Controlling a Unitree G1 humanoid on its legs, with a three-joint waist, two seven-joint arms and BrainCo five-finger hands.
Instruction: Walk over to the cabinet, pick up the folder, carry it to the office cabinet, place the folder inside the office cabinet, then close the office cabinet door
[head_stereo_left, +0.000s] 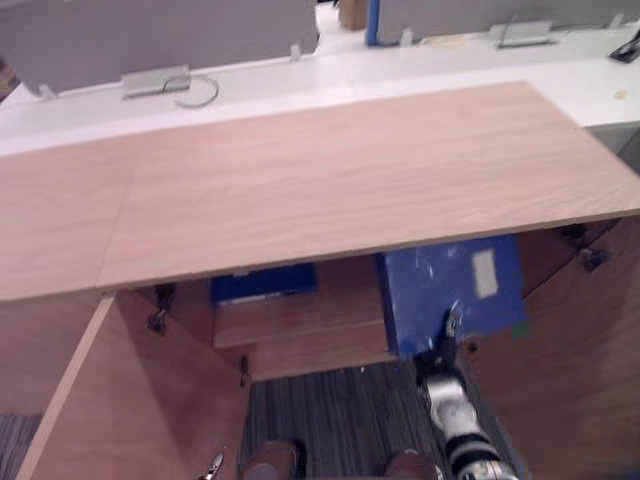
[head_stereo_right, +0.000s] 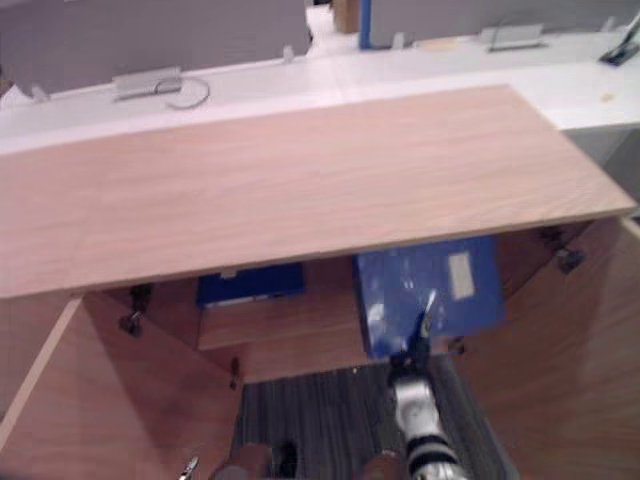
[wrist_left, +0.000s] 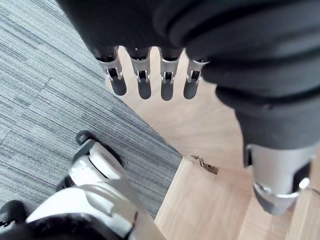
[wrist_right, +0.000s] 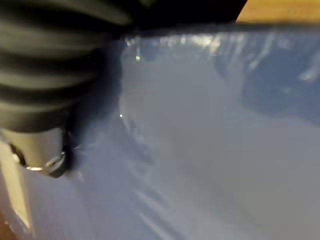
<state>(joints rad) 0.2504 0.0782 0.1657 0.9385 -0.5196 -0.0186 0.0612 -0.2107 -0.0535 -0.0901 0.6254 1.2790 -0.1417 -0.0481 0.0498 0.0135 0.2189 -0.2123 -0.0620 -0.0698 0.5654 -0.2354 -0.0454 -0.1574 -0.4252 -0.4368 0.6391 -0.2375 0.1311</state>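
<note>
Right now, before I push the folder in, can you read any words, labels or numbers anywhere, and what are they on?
On the blue folder, the white label: too blurred to read.
On the second blue folder inside the office cabinet: no print that I can make out.
No other readable text.

The right arm (head_stereo_left: 462, 430) extends forward and upward from the lower right, and the right hand (head_stereo_left: 445, 340) pinches the near edge of the folder (head_stereo_left: 450, 275) with its thumb (wrist_right: 37, 150) pressed flat on the upper face. The left hand (wrist_left: 144, 82) hangs low with its fingers straight and side by side, the thumb set apart, holding nothing.
</note>
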